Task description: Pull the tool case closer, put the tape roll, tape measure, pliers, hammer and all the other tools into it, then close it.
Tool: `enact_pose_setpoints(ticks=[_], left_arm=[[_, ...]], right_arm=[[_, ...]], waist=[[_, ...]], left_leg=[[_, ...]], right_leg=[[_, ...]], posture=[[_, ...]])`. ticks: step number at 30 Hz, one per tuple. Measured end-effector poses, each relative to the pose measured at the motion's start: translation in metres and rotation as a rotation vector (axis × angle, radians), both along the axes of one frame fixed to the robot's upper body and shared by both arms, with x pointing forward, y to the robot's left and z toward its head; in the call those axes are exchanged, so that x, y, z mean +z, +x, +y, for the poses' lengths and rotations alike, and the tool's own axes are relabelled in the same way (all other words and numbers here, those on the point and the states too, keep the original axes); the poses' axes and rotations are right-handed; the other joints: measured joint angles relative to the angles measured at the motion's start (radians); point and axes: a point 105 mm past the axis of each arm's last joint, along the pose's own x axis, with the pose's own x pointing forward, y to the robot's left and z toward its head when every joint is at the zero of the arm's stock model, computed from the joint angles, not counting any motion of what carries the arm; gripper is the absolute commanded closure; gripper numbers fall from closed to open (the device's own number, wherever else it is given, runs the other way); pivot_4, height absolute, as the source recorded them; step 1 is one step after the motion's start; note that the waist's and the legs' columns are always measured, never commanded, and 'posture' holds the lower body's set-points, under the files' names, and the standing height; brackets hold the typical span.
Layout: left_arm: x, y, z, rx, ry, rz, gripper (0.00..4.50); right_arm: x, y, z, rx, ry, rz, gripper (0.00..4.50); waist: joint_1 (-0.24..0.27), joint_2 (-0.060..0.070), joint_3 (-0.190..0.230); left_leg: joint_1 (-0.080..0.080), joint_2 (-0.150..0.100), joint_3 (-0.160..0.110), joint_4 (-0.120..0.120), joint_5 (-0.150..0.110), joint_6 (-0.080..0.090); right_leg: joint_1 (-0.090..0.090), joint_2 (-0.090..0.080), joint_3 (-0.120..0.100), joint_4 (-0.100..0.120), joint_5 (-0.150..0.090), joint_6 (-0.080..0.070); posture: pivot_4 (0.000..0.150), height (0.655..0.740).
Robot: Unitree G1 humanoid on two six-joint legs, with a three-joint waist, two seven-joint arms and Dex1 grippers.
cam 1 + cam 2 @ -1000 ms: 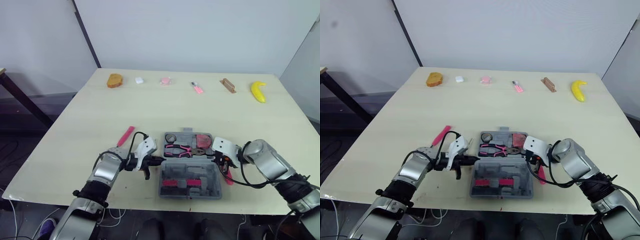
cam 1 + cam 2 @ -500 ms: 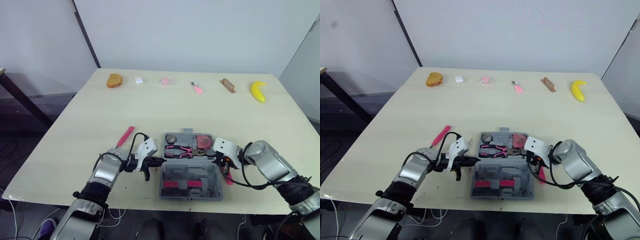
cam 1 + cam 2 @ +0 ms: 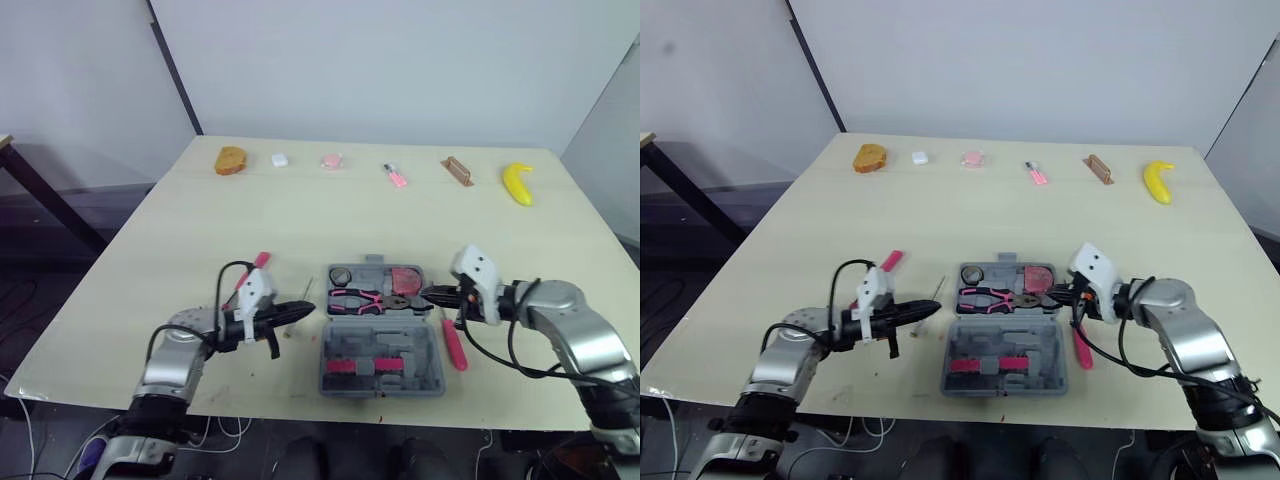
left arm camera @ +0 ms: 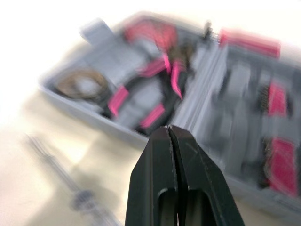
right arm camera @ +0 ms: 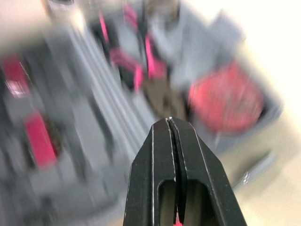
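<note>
The grey tool case (image 3: 381, 371) lies open near the table's front edge. Its far half holds a tape roll (image 3: 341, 275), pink-handled pliers (image 3: 355, 299) and a red tape measure (image 3: 405, 280); the near half holds pink-trimmed parts. My left gripper (image 3: 306, 310) is shut and empty, its tip just left of the case, as the left wrist view (image 4: 170, 134) confirms. My right gripper (image 3: 425, 294) is shut and empty at the case's right edge beside the tape measure (image 5: 225, 101). A pink-handled tool (image 3: 455, 345) lies on the table right of the case. Another pink tool (image 3: 252, 270) lies left, partly behind my left wrist.
A thin metal rod (image 3: 938, 288) lies on the table between the left gripper and the case. Along the far edge sit a bread piece (image 3: 230, 160), a small white object (image 3: 279, 160), two pink items (image 3: 331, 161), a brown block (image 3: 455, 171) and a banana (image 3: 516, 183).
Both arms have lifted a little, their grippers still beside the case. The thin rod and the pink tool on the right are now uncovered. The case stays open.
</note>
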Motion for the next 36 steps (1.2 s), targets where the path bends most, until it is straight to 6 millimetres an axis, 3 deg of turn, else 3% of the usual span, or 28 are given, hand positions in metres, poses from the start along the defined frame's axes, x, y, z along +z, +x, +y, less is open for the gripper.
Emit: enact_pose_setpoints(ticks=[1,2,5,9,11,13,20,25,29,33,35,36], left_arm=[[0.003,-0.002,0.004,0.024,-0.025,-0.005,4.45],[0.005,-0.004,0.006,0.040,-0.044,-0.007,3.92],[0.008,-0.022,0.024,0.119,-0.145,0.005,2.81],[-0.005,-0.044,0.055,0.254,-0.179,0.070,1.01],[-0.013,-0.059,0.078,0.352,-0.182,0.106,0.01],[-0.016,-0.068,0.089,0.398,-0.181,0.119,0.00],[-0.036,-0.098,0.143,0.587,-0.153,0.186,0.00],[-0.037,-0.100,0.147,0.591,-0.147,0.190,0.00],[-0.017,-0.082,0.125,0.523,-0.153,0.156,0.00],[0.007,-0.066,0.089,0.422,-0.112,0.123,0.00],[0.017,-0.050,0.057,0.421,-0.075,0.147,0.00],[0.018,-0.048,0.053,0.428,-0.066,0.154,0.00]], right_arm=[[0.002,-0.002,-0.002,-0.017,0.054,-0.017,4.48],[0.004,-0.003,-0.002,-0.023,0.087,-0.027,4.50],[0.007,-0.019,-0.020,-0.060,0.193,-0.023,3.70],[-0.004,-0.045,-0.053,-0.132,0.217,0.008,1.84],[-0.014,-0.069,-0.074,-0.177,0.221,0.038,0.72],[-0.015,-0.080,-0.087,-0.215,0.219,0.042,0.04],[-0.028,-0.118,-0.139,-0.365,0.172,0.073,0.04],[-0.038,-0.126,-0.149,-0.390,0.176,0.100,0.04],[-0.029,-0.117,-0.141,-0.345,0.197,0.052,0.04],[-0.009,-0.104,-0.116,-0.211,0.188,-0.009,0.04],[0.010,-0.094,-0.087,-0.069,0.176,-0.062,0.04],[0.013,-0.093,-0.083,-0.050,0.179,-0.075,0.04]], waist=[[0.000,0.000,0.000],[-0.002,0.000,0.000],[-0.006,0.000,0.000],[-0.006,0.000,0.000],[-0.006,-0.001,0.001],[-0.006,-0.001,0.001],[-0.007,-0.001,0.001],[-0.006,-0.002,0.001],[-0.005,-0.002,0.001],[-0.007,-0.002,0.001],[-0.006,-0.002,0.002],[-0.006,-0.002,0.002]], left_leg=[[0.000,0.000,0.000,0.000,0.000,0.000],[0.000,0.000,0.000,0.000,0.000,0.000],[0.001,0.000,-0.002,-0.001,0.000,0.000],[0.001,0.000,-0.005,-0.001,0.000,0.000],[0.002,0.000,-0.005,-0.001,0.000,0.000],[0.002,0.000,-0.005,-0.001,0.000,0.000],[0.003,0.000,-0.005,-0.002,0.000,0.000],[0.003,0.001,-0.005,-0.002,0.000,0.000],[0.002,0.002,-0.005,-0.001,0.000,0.000],[0.002,0.001,-0.004,-0.002,0.000,0.000],[0.002,0.000,-0.005,-0.002,0.000,0.000],[0.002,0.000,-0.005,-0.002,0.000,0.000]], right_leg=[[0.000,0.000,0.000,0.000,0.000,0.000],[0.000,0.000,0.000,0.000,0.000,0.000],[0.000,0.000,0.000,0.000,0.000,0.000],[0.000,0.000,0.000,0.000,0.000,0.000],[0.001,-0.001,0.000,0.000,-0.001,0.000],[0.001,-0.001,0.000,-0.001,-0.001,-0.001],[0.000,-0.002,0.001,-0.002,-0.003,-0.004],[0.000,-0.004,0.000,-0.002,-0.003,-0.004],[0.000,-0.005,0.001,-0.001,-0.003,-0.004],[0.000,-0.004,0.001,-0.002,-0.003,-0.004],[0.001,-0.002,0.002,-0.002,-0.002,-0.002],[0.001,-0.001,0.002,-0.001,-0.001,-0.001]], posture=[[0.150,0.7400],[0.150,0.7400],[0.150,0.7400],[0.150,0.7400],[0.150,0.7400],[0.150,0.7400],[0.150,0.7400],[0.150,0.7400],[0.150,0.7400],[0.150,0.7400],[0.150,0.7400],[0.150,0.7400]])
